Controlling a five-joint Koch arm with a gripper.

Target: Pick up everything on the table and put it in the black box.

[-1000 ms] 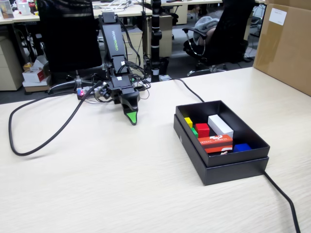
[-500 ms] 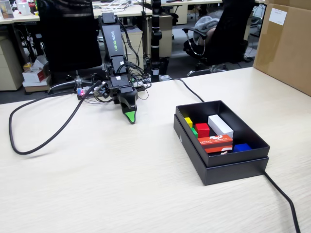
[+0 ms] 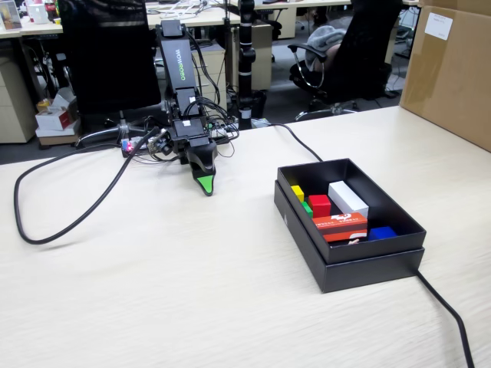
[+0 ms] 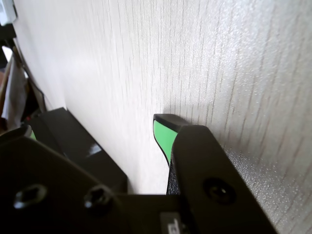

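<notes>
Since all three cubes sit inside the black box (image 3: 349, 261), nothing remains loose on the table (image 3: 169, 291). Yellow cube (image 3: 298, 192) lies in the far left corner, green cube (image 3: 307, 208) just nearer, red cube (image 3: 320, 205) touching its right side. A white block (image 3: 347, 198) and a red-and-white packet (image 3: 340, 225) share the box (something blue (image 3: 382, 232) shows at its near right).

Gripper (image 3: 205, 186) is well left of the box, near the arm's base, tip down at the tabletop. Wrist view shows two green-faced tips (image 4: 163, 134); the jaws are apart. Nothing appears held.

Judgement: task looks complete. Parking well means keeping the tip off the wood and clear of the black cable (image 3: 69, 218).
</notes>
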